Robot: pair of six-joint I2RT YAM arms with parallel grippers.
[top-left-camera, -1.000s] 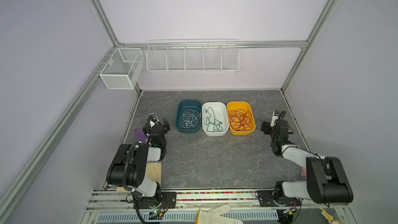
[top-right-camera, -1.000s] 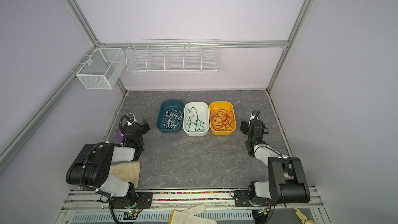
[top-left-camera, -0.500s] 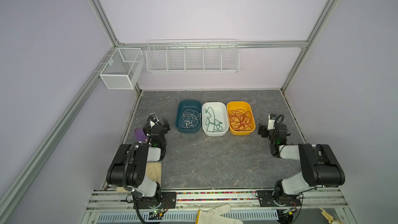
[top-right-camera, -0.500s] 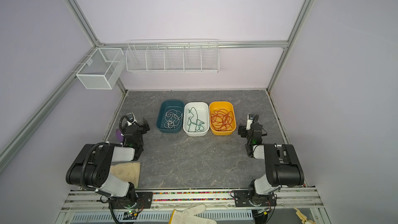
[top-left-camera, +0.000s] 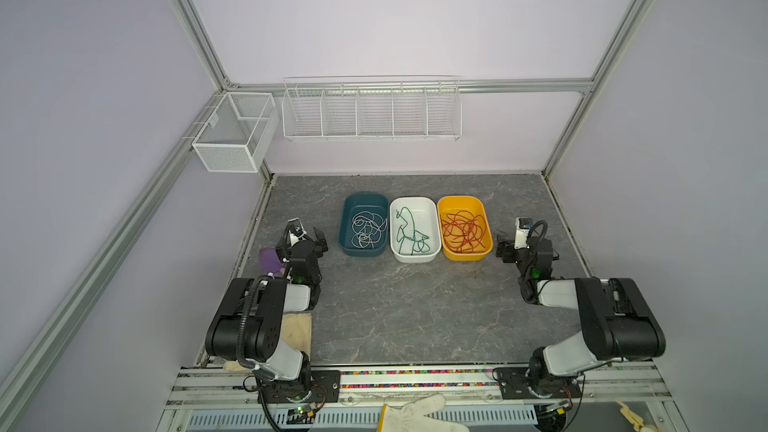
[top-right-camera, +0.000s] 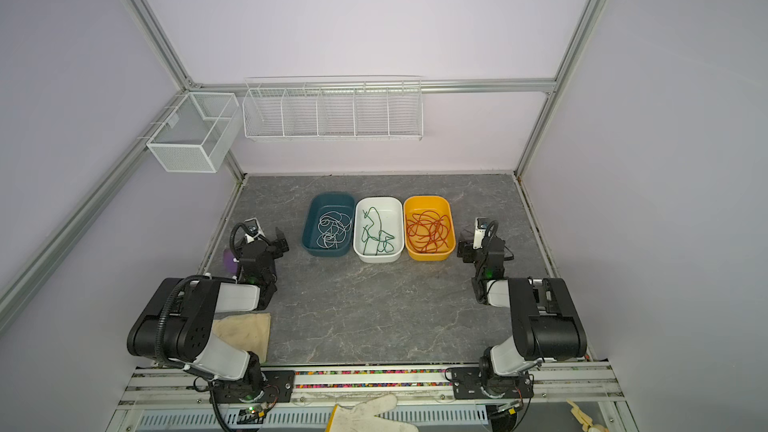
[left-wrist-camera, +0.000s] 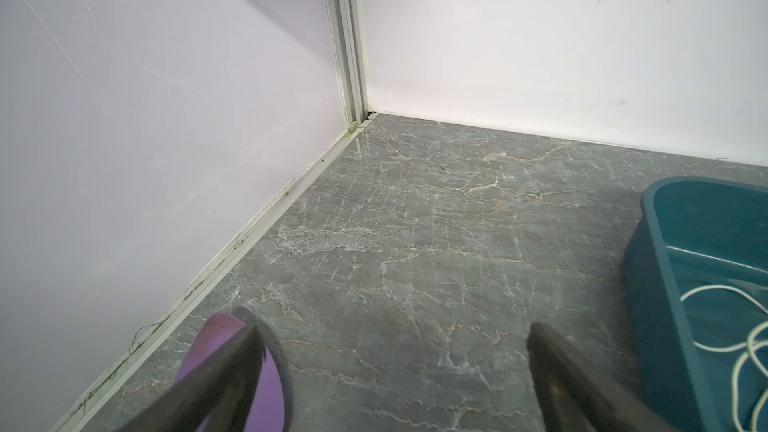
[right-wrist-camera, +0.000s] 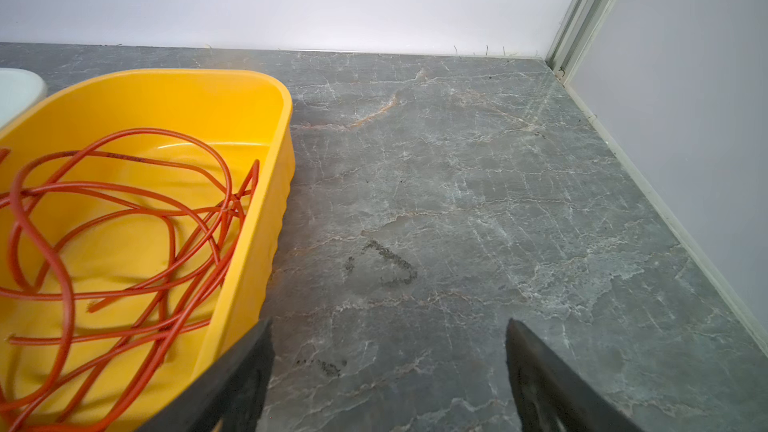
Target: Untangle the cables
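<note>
And here's the picture: three bins in a row toward the back of the grey marbled table [top-left-camera: 395,309], set just beside one another, and each has one colour of cable to itself. The white cable [top-left-camera: 365,231] lies loosely curled in the teal bin [top-left-camera: 365,200] on the left. The green cable [top-left-camera: 409,235] sprawls across the floor of the white bin [top-left-camera: 414,201] in the middle. The red-orange cable [top-left-camera: 463,233] is piled in overlapping loops in the yellow bin [top-left-camera: 460,200] on the right. Nothing is trailing over a rim in either top view. Over to the arms: the left gripper [left-wrist-camera: 392,330] sits low over bare table, jaws spread wide with nothing between them, and the teal bin is off to its inner side. A purple object [left-wrist-camera: 270,392] lies right by one finger, half hidden behind it, so what it is I can't say. The right gripper [right-wrist-camera: 390,326] is just beside the yellow bin's outer wall, its jaws also wide apart and empty, with only stone-patterned surface between the tips. Both arms are folded back near their bases. A beige cloth [top-right-camera: 245,328] lies by the left arm and a white glove [top-left-camera: 419,414] rests on the front rail. On the walls hang a wire rack [top-left-camera: 370,112] and a mesh basket [top-left-camera: 232,135].
</note>
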